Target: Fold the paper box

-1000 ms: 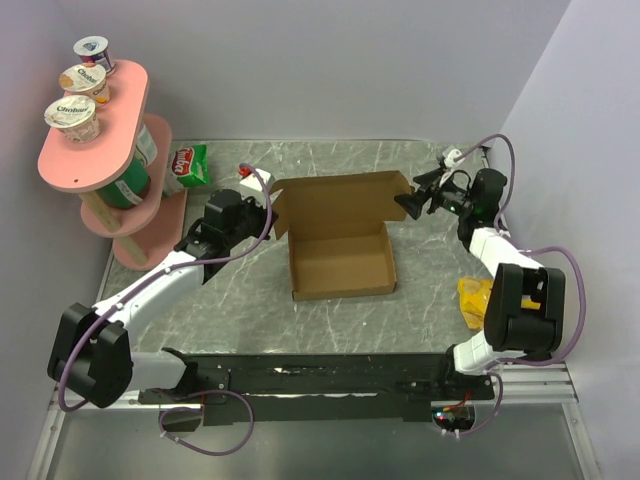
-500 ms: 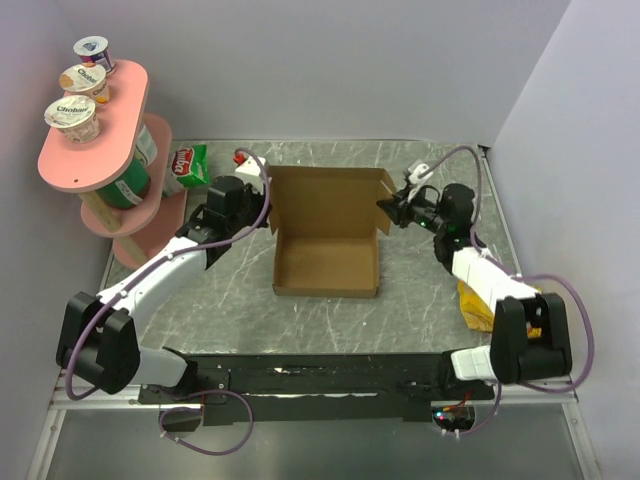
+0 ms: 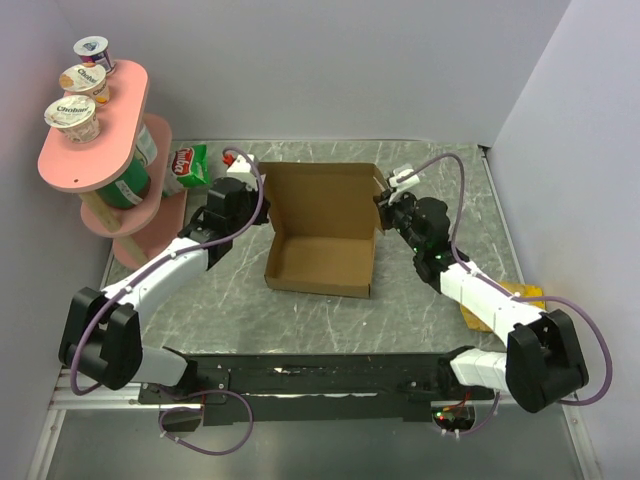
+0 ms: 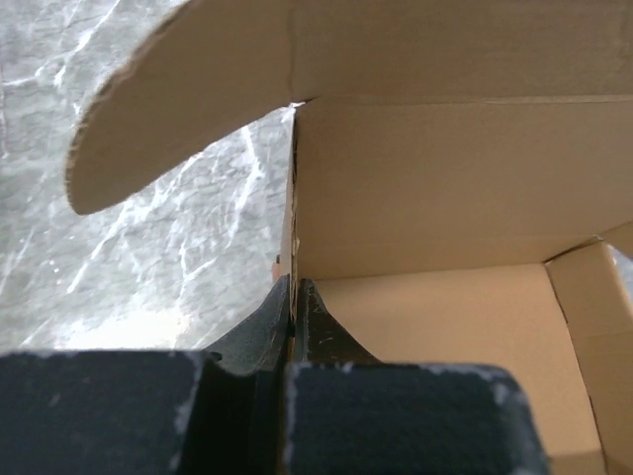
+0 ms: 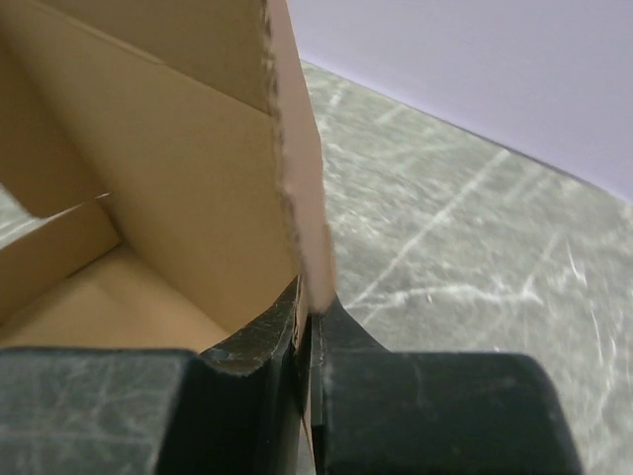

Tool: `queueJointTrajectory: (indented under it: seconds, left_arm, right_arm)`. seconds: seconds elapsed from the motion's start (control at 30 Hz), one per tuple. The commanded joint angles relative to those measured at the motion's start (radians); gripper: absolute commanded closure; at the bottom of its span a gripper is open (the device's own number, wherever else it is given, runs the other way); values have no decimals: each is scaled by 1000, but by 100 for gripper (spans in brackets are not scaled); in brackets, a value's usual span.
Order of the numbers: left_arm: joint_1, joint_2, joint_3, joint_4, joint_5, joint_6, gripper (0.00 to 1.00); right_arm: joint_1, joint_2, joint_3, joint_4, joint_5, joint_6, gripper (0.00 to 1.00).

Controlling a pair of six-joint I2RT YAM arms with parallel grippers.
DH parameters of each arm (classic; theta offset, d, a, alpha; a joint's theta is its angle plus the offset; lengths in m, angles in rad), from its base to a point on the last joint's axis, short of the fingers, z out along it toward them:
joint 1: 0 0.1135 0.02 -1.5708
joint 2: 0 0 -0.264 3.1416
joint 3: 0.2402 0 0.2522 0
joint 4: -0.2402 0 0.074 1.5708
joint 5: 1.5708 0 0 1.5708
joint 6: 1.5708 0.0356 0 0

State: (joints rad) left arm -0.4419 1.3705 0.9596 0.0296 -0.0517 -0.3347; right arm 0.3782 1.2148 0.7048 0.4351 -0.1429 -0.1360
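A half-folded cardboard box (image 3: 322, 225) sits in the middle of the grey marbled tabletop (image 3: 330, 320). Its shallow tray is open upward and its lid panel is raised along the far side. The left hand (image 3: 260, 204) is clamped on the box's left wall, and the wrist view shows the cardboard edge pinched between its closed fingers (image 4: 321, 327). The right hand (image 3: 384, 206) grips the opposite side, its fingers (image 5: 267, 336) pressed together on the right wall's raw edge. A rounded flap curls outward from the lid's left corner. At far left, a pink rack (image 3: 95, 150) carries three yogurt cups (image 3: 73, 115), with a green snack bag (image 3: 189, 165) just beside it. A yellow packet (image 3: 485, 312) lies partly under the right arm.
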Motion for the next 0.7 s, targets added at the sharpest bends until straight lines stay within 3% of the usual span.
queueJointTrajectory:
  seconds: [0.0,0.23,0.4,0.67]
  left_arm:
    - [-58,-13,-64,124,145,-66,99]
    - [-83,-43,-139,167,141,-43,99]
    - [-109,-74,-226,225,148,-44,99]
    - [-129,-85,-263,240,133,-43,99]
  right_arm:
    - [85,29,-4,19,141,107,92]
    - [116,54,-56,68,287,245,96]
    - [177,63,-67,48,416,314,90]
    - [290,77,-97,71,647,374,90]
